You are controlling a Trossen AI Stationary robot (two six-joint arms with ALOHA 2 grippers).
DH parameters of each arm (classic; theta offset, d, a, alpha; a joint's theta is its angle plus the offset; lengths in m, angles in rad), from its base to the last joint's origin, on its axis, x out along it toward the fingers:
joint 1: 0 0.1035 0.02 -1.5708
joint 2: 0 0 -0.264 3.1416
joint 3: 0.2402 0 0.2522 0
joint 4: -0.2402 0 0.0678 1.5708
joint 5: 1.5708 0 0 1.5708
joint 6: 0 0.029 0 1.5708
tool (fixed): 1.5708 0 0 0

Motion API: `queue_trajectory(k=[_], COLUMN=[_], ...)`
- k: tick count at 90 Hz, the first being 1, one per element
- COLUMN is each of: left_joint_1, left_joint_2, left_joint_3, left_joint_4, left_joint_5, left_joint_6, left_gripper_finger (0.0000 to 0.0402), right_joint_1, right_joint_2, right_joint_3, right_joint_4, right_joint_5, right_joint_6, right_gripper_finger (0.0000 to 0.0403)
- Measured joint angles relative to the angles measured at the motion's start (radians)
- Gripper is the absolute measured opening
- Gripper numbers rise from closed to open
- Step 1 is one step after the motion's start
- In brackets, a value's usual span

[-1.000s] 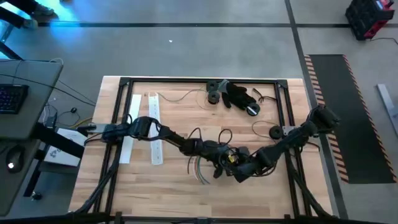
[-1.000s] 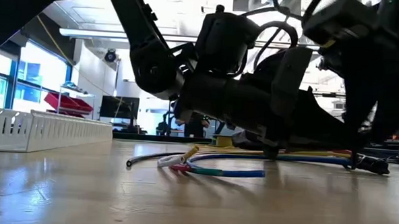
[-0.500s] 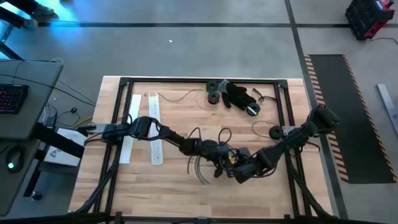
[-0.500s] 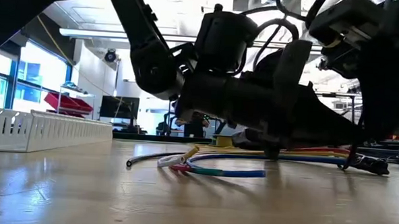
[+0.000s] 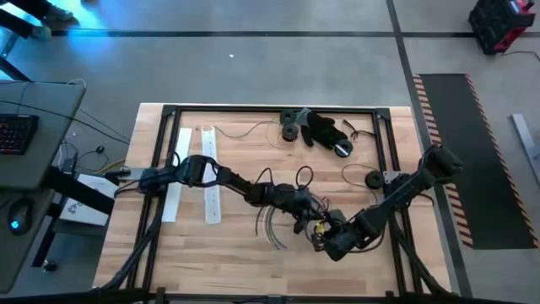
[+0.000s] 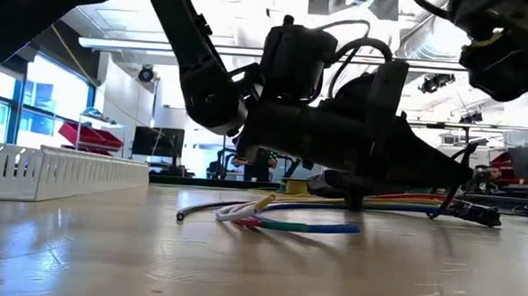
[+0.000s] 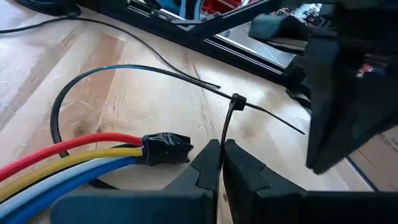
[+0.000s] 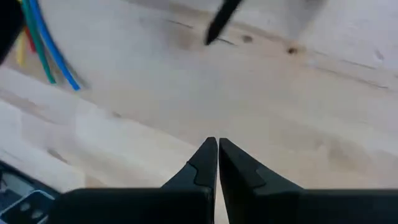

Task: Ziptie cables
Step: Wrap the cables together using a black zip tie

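Lying near the table's middle, a little toward six o'clock, the cables [image 5: 272,225] fan their loose coloured ends over the bare wood. From the low camera they curve together along the tabletop [image 6: 283,222], red, green, blue and pale strands side by side. In the left wrist view the red, yellow, white and blue wires [image 7: 68,163] are bound at one end by a wrap of black tape [image 7: 166,148]. A thin black ziptie [image 7: 149,71] arcs around beside that taped end; its tail passes through its small square head [image 7: 237,99] and runs on past it.

The left gripper [image 7: 220,163] sits just beside the taped end, at roughly three o'clock from the fanned cable tips in the high view [image 5: 297,205]; its fingers are pressed together on a thin black strand that rises to the ziptie's head. The right gripper [image 8: 217,157] hovers above bare wood at about four o'clock from the cables [image 5: 331,243], its fingers closed together with nothing between them.

Farther out, two long white perforated strips [image 5: 211,181] lie toward nine o'clock, and a black lumpy heap [image 5: 325,131] rests near the table's twelve o'clock edge. The wooden table [image 5: 236,253] is framed by black rails.
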Motion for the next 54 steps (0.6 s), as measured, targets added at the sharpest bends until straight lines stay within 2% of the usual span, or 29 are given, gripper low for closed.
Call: queue_trajectory(k=[15,28,45,54], left_joint_1=[-0.004,-0.004,-0.005,-0.007], left_joint_2=[0.0,0.0,0.0,-0.001], left_joint_3=[0.0,0.0,0.0,0.001], left_joint_4=[-0.001,0.0,0.005,0.013], left_joint_5=[0.0,-0.019,-0.088,-0.156], left_joint_6=[0.004,0.003,-0.046,-0.116], left_gripper_finger=[0.0,0.0,0.0,0.0], right_joint_1=[0.036,0.057,0.049,0.032], right_joint_2=[-0.079,-0.195,-0.303,-0.338], right_joint_3=[0.0,0.0,0.0,-0.04], right_joint_4=[-0.111,-0.221,-0.362,-0.351], right_joint_5=[0.041,0.122,0.149,0.173], right_joint_6=[0.131,0.169,0.033,-0.064], right_gripper_finger=[0.0007,0.0053,0.0137,0.0174])
